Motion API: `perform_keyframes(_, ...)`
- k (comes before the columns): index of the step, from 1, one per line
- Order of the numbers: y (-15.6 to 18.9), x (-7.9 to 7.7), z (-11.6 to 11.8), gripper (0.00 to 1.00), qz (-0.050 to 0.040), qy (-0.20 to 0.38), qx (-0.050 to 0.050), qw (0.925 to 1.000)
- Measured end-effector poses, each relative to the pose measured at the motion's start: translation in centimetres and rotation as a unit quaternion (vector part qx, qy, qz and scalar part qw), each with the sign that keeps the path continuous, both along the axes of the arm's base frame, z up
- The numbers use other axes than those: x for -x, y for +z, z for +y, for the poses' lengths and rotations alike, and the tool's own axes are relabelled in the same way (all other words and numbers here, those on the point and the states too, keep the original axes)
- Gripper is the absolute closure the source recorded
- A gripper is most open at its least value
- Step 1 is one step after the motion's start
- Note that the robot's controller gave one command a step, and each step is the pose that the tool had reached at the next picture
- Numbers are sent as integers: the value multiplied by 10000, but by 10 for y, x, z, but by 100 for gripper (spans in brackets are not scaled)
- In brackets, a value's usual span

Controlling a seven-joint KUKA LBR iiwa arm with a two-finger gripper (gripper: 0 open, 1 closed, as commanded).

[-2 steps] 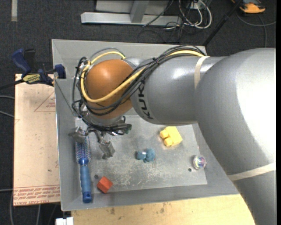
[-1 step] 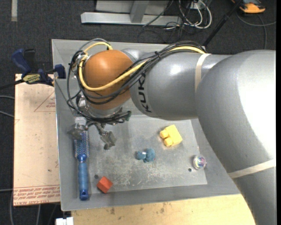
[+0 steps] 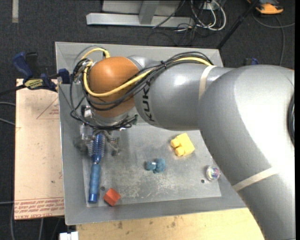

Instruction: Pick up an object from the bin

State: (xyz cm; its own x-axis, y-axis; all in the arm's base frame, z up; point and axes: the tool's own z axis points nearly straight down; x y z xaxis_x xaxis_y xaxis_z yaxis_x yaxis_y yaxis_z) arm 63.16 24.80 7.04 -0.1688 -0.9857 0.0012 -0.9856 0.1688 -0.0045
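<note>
Five loose things lie on the scuffed, scratched floor of the grey metal bin [image 3: 140,206]. Nearest the front rim is a small orange-red block [image 3: 111,197], just beside the handle end of a blue brush [image 3: 95,176]. The brush runs away from the front rim along the bin's left part, with its bristle head at the far end. Toward the middle lies a small teal lump [image 3: 155,165]. To its right, near the arm [image 3: 225,108], sits a small shiny ball [image 3: 212,173]. A yellow block [image 3: 182,145] lies a little farther back.

The hand [image 3: 98,143] is down at the brush's bristle head. Its fingers [image 3: 114,146] stand apart, one on each side of the bristles, with gaps visible; nothing is clamped between them. Above the hand, the wrist carries a rounded orange cover [image 3: 110,82] with yellow and black cables looped over it.

Beyond the bin's far rim, the dark floor [image 3: 42,23] carries a flat grey metal base [image 3: 136,18] and loose cables [image 3: 206,14].
</note>
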Motion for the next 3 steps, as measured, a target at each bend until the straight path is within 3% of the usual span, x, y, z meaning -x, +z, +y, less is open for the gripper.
perform_keyframes(1, 0, 62, 6, 0, 27, 2163, -17, 9763)
perform_keyframes(2, 0, 61, 6, 100, 22, 2147, -23, 9767)
perform_keyframes(3, 113, 59, 7, 100, -18, 2123, -25, 9772)
